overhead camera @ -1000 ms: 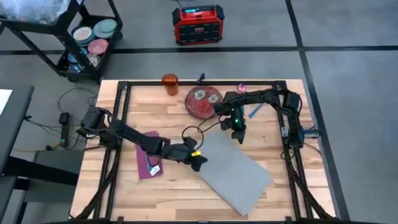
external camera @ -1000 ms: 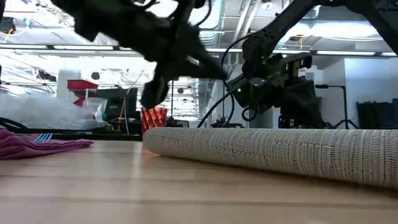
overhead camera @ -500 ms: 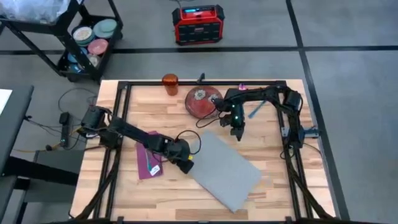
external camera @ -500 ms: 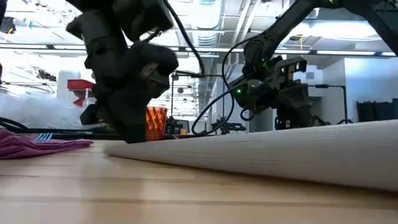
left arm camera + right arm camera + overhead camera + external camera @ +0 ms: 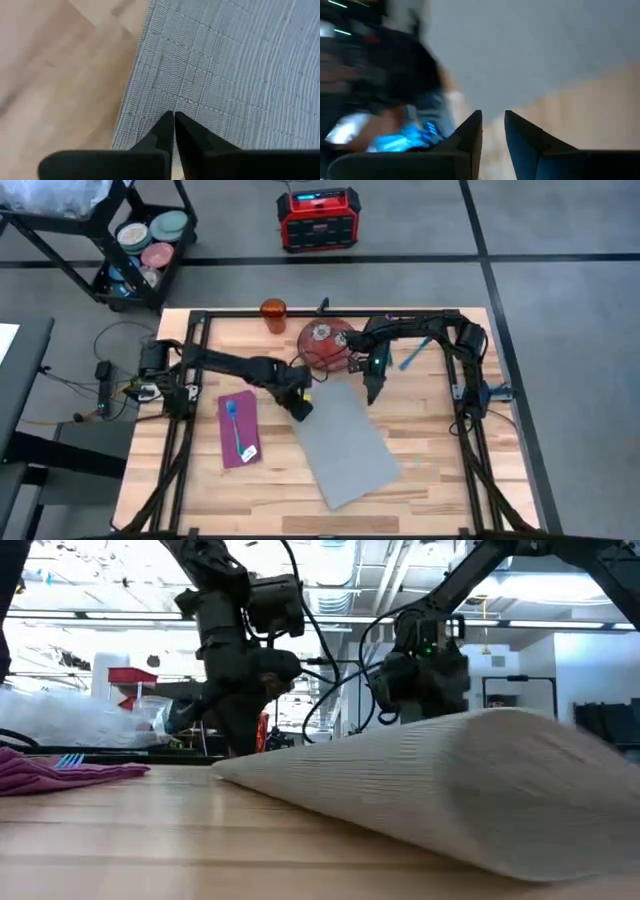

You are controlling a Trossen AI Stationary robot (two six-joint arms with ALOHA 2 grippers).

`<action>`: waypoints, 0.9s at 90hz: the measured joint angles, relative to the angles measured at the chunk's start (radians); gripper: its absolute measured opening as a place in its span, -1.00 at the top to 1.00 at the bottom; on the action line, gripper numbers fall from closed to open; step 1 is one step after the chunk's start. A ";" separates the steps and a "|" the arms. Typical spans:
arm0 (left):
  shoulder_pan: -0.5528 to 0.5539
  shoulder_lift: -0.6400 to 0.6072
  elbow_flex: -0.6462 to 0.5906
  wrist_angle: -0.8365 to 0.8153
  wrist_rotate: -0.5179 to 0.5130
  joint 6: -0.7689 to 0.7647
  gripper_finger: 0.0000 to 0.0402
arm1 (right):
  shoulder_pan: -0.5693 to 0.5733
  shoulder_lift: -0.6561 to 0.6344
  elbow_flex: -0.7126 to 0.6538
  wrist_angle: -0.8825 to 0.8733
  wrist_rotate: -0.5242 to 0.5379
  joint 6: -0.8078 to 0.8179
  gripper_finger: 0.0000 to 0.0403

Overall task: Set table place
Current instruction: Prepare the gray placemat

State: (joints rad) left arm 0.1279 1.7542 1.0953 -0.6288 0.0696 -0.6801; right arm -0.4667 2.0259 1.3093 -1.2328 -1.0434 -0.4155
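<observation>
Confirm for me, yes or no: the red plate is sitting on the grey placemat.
No. In the high view the red plate lies on bare table beyond the grey placemat, not on it.

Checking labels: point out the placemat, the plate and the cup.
placemat (image 5: 345,442): high view, middle of the grey mat.
plate (image 5: 322,348): high view, bare red part left of the right arm.
cup (image 5: 273,315): high view, orange body.
</observation>
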 joint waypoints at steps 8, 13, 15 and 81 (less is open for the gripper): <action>0.005 0.000 0.031 -0.024 -0.007 0.016 1.00 | 0.000 0.000 0.000 -0.011 -0.117 -0.007 0.66; -0.013 0.000 0.062 -0.062 -0.008 0.029 1.00 | 0.000 -0.015 0.000 -0.024 -0.221 -0.023 0.66; -0.023 0.000 0.076 -0.075 -0.008 0.037 1.00 | 0.001 -0.023 -0.001 -0.024 -0.256 -0.030 0.66; -0.417 0.000 0.012 0.024 -0.247 -0.284 1.00 | -0.120 -0.481 -0.001 0.164 0.064 -0.037 0.66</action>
State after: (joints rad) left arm -0.2893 1.7542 1.1073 -0.6045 -0.1774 -0.9636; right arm -0.5866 1.5450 1.3087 -1.0687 -0.9792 -0.4525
